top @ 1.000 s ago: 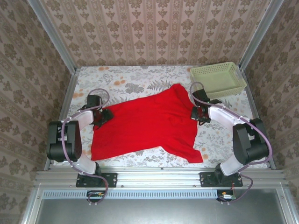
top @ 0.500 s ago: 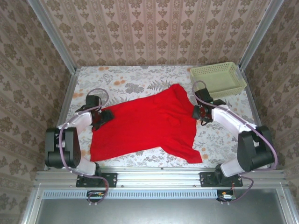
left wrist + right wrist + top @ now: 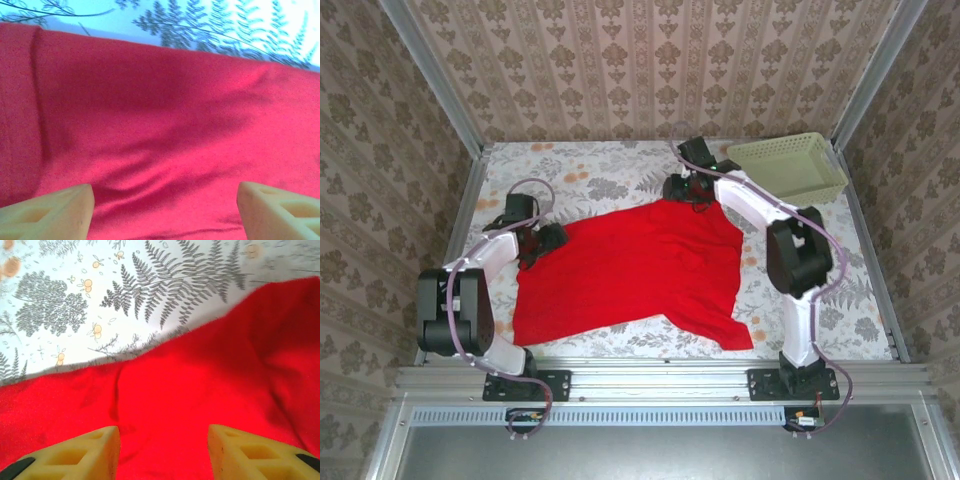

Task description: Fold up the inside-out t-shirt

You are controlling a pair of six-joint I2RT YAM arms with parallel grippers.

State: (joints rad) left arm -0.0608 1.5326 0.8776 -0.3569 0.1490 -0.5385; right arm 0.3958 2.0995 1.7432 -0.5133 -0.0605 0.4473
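- I saw beige-brown damask wallpaper on the back wall, the left wall and the right wall.
- Grey metal posts ran up both back corners.
- The table was covered by a pale cloth with grey ferns and small orange flowers. The print was sharp in my right wrist view.
- An aluminium rail ran along the near edge, with a grey panel beyond it.
- The light was bright and even, and the shadows were soft.
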